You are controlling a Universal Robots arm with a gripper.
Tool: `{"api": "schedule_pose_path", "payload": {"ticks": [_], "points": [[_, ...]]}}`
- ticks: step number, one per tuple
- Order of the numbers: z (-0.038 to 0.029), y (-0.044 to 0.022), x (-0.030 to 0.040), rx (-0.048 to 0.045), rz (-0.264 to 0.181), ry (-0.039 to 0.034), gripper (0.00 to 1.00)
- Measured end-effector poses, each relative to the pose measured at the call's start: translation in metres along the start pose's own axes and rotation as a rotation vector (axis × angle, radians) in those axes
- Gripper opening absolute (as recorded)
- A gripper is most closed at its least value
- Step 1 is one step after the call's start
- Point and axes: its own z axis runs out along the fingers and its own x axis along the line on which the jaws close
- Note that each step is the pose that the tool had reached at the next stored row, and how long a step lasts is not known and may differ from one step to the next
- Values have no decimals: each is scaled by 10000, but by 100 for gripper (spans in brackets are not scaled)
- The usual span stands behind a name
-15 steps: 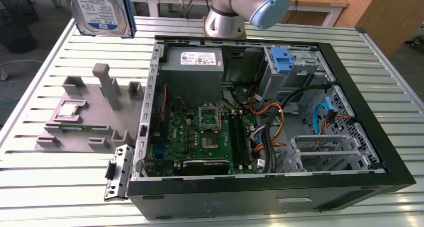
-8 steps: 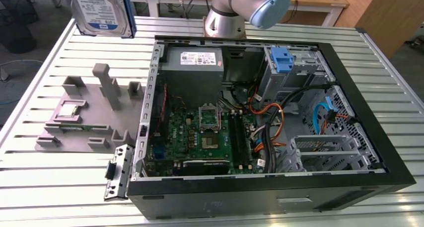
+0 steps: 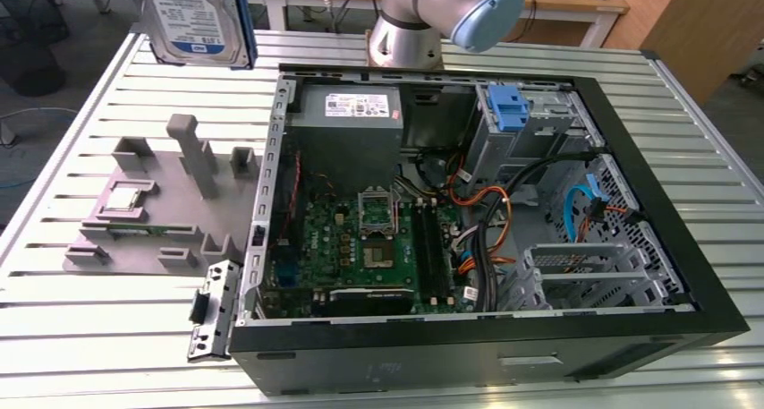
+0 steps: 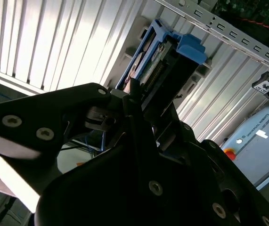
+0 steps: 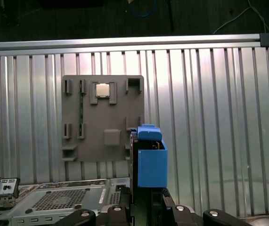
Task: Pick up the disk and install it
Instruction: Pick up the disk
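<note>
The disk (image 3: 197, 20) is a silver drive with a white-and-blue label in a blue carrier frame. It hangs upright above the table's far edge, at the exterior view's upper left, clear of the grey holder. In the second wrist view my gripper (image 4: 139, 101) is shut on the disk (image 4: 165, 59), its black fingers (image 4: 125, 106) clamping one end. In the first wrist view the disk's blue carrier (image 5: 150, 162) stands edge-on just beyond the gripper (image 5: 146, 207), over the slatted table.
The open computer case (image 3: 668, 248) lies on the slatted metal table (image 3: 72, 337), with a blue bracket (image 3: 507, 109) in its drive bay and a grey power supply (image 3: 346, 105) beside it. A grey holder block (image 3: 156, 203) (image 5: 103, 117) sits on the exterior view's left. The arm's base (image 3: 412, 29) stands behind the case.
</note>
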Motion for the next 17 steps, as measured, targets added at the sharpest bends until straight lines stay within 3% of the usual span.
{"api": "schedule_pose_path", "payload": {"ticks": [9,16,17], "points": [[-2,-235,-18,0,0,0,35],[-2,-546,-43,1,0,-1,35],[-2,-706,-54,-1,0,0,35]]}}
